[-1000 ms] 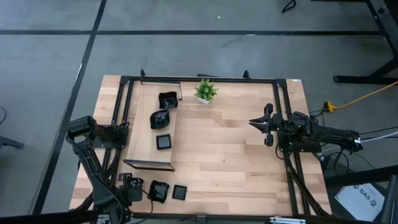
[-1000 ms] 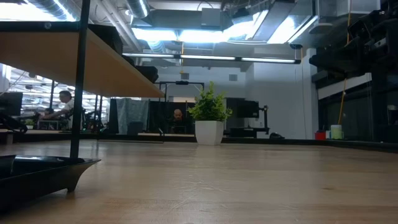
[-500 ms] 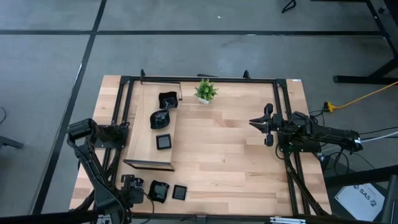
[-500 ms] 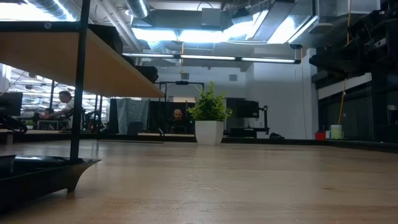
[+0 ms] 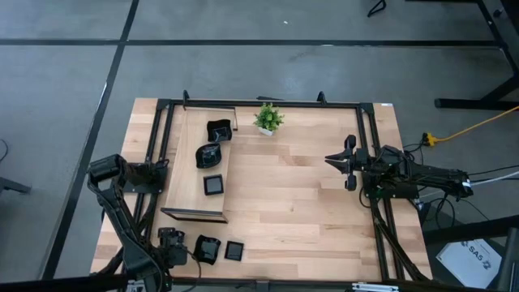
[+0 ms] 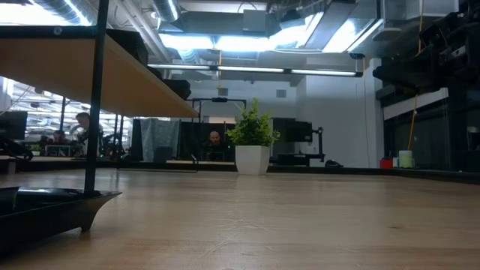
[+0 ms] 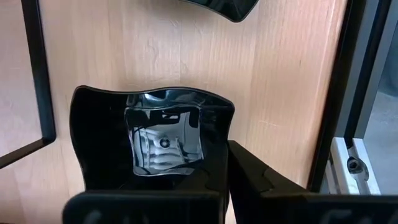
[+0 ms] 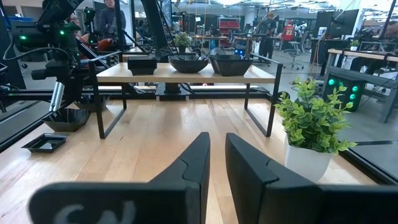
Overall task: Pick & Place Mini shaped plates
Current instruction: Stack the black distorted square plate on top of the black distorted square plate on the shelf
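Three mini shaped plates lie flat on the table near its near-left corner: two wavy-rimmed black dishes [image 5: 208, 249] [image 7: 149, 143] and a smaller square one [image 5: 234, 251]. Three more plates [image 5: 213, 185] sit on top of the wooden shelf [image 5: 188, 162] at the left. My left gripper [image 5: 180, 246] [image 7: 227, 183] points down at the left side of one wavy dish and is shut on its rim. My right gripper [image 5: 347, 165] [image 8: 217, 162] rests level at the table's right side, far from every plate, with a narrow gap between its fingers and nothing in it. My left gripper pinches that wavy dish's raised rim [image 7: 225, 134] at one corner, with one finger over the inside of the dish and the other finger [image 7: 255, 180] outside it. The fingers come from above, pointing down. The dish's bottom is on the table.
A small potted plant [image 5: 268, 118] [image 6: 253, 139] stands at the far middle of the table. A black metal frame [image 5: 369, 162] runs around the tabletop, and one of its bars [image 7: 339, 93] passes close beside the held dish. Bare wood lies between the shelf and the right arm.
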